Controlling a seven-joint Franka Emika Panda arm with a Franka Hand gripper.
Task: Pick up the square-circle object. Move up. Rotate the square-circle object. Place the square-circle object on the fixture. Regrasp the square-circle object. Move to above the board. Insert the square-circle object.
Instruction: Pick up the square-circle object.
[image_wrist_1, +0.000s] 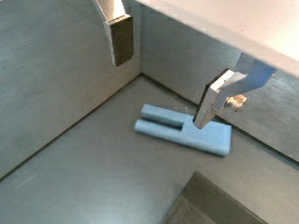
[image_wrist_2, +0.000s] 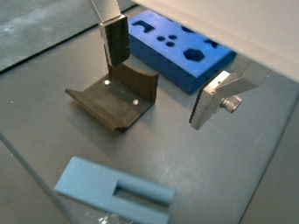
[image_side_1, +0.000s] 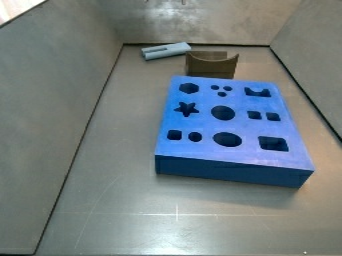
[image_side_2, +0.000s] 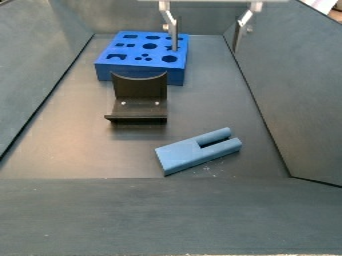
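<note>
Two silver fingers (image_side_2: 168, 17) are all that shows of the arm, cut off at the frame's top in a side view; the gripper (image_side_2: 207, 22) hangs with jaws wide apart and nothing between them. One square-circle object (image_side_2: 198, 150), perhaps two-part, lies on the floor at lower right. One fixture (image_side_2: 136, 105) sits before one board (image_side_2: 140, 54).

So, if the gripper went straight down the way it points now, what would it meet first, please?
Probably bare floor between the fixture and the light blue piece; the gripper, fingers open and empty, hangs above them, though depth is unclear.
</note>
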